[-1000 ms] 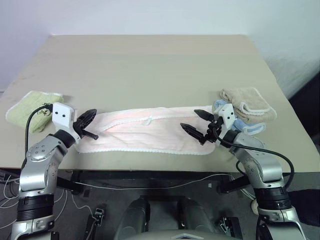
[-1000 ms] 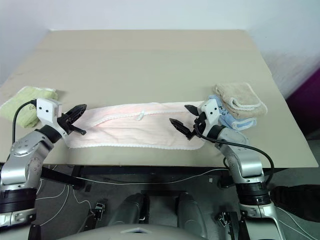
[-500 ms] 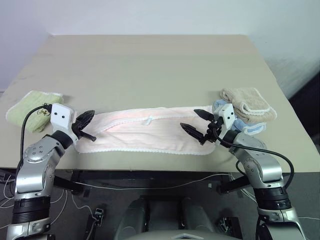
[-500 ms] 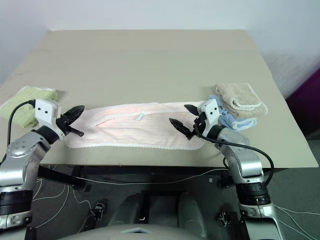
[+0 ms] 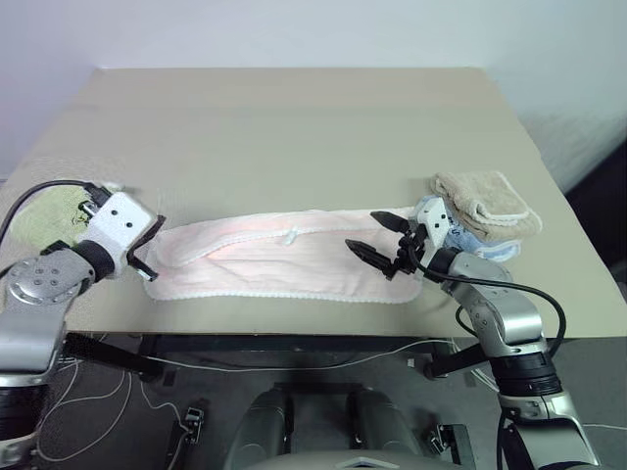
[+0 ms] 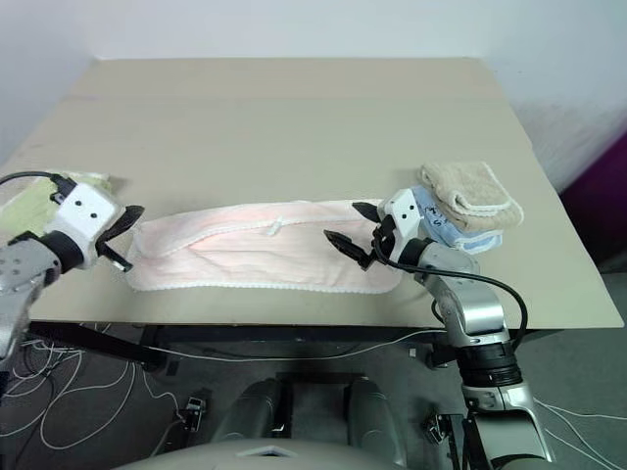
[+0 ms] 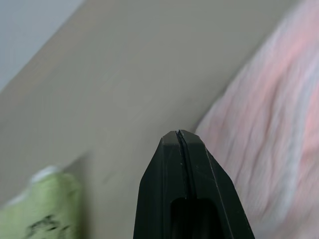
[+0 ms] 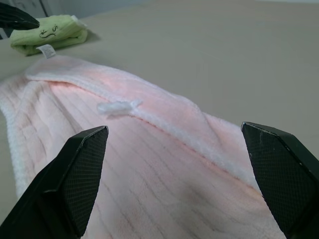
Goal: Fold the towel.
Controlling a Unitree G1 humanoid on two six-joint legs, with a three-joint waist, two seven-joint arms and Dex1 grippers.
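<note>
While flat on table (image 5: pixel 294 127), towel (image 5: pixel 284 264) between 2 grippers.

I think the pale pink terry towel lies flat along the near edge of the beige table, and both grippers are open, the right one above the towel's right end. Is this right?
Not quite. The pale pink terry towel does lie along the beige table's near edge, and the right gripper is open above its right end. But the left gripper is shut, empty, as the left wrist view shows.

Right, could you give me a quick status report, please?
Left gripper shut, empty, off towel's end. Right gripper open over towel. Towel flat, folded lengthwise. Nothing in the way.
</note>
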